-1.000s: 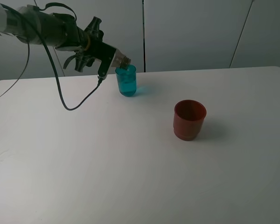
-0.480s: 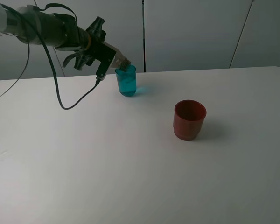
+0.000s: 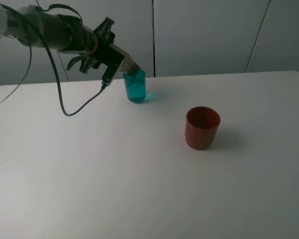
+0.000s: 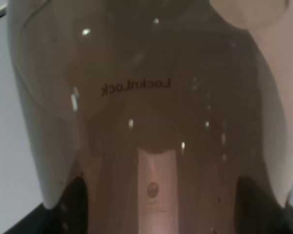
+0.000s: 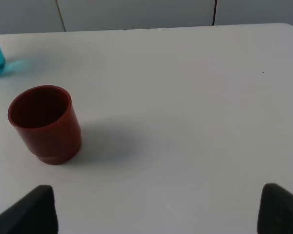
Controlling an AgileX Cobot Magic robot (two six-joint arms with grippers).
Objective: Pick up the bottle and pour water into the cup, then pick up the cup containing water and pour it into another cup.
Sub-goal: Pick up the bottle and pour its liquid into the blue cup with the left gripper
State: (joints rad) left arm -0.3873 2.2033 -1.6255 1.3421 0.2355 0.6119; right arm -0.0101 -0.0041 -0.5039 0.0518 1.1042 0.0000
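The bottle point(image 3: 128, 64) lies tilted in the left pincer point(image 3: 111, 54), which is pinching its body. The neck reaches out past the fingertips and dips to the rim of the cup point(image 3: 134, 87), just below and ahead of that pincer. This looks like the first pour; how much water has gone in I cannot tell. The next move probably calls for tipping the bottle back upright and clear of the rim without knocking the cup. The right pincer point(image 5: 156, 209) is spread and empty, with the red cup point(image 3: 202, 127) ahead of it on the worktop point(image 3: 139, 189) and the teal one farther off.
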